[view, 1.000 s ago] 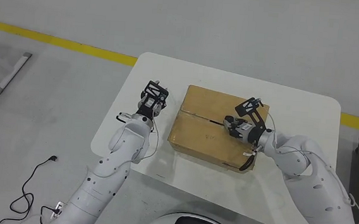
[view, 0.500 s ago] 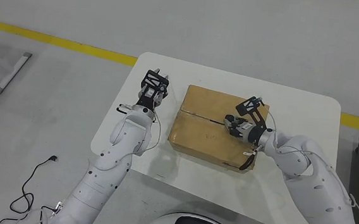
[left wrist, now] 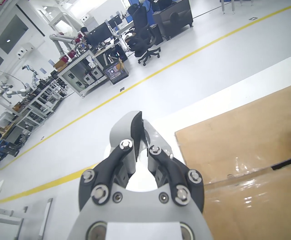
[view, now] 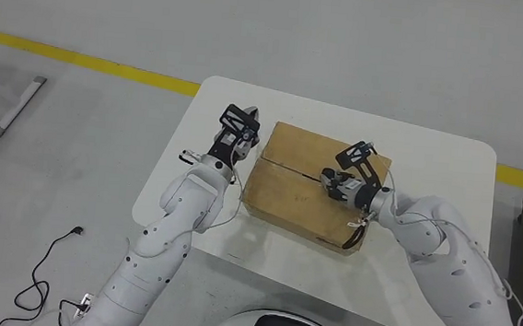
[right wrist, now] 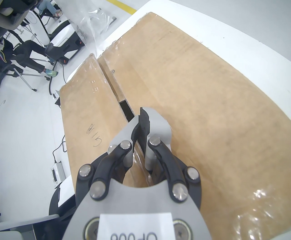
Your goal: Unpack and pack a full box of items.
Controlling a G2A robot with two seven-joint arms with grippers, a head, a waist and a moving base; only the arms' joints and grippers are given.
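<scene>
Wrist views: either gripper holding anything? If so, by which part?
Left gripper holds clear tape from the box. Right gripper is shut, empty, tips at the top seam of the cardboard box. Left gripper is shut too, on the tape, beside the box.

Top camera looks down on the desk (view: pixel 438 154); wrist cameras ride close behind left gripper (left wrist: pixel 139 117), right gripper (right wrist: pixel 143 114), sharing the box (view: pixel 287 188).

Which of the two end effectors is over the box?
The right end effector: its tip is at the gap between the box's top flaps. The left end effector is beside the box, over the white table.
</scene>
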